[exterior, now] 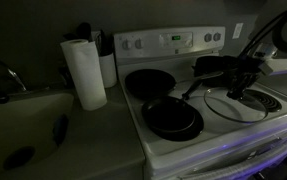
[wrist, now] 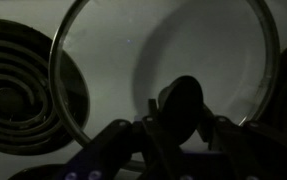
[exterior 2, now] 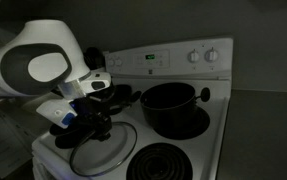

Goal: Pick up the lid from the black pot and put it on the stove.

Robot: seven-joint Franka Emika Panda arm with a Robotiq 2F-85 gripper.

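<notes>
The glass lid lies low over the white stove top between coil burners; it also shows in both exterior views. My gripper sits right over it with its fingers closed against the dark centre knob, as both exterior views show too. The black pot stands uncovered on a rear burner; in an exterior view it is partly behind the arm. The white stove has a raised back panel with knobs. I cannot tell whether the lid touches the stove.
Two black frying pans sit on the burners beside the lid. A paper towel roll and a white container stand on the counter by the stove. A sink with a faucet lies beyond.
</notes>
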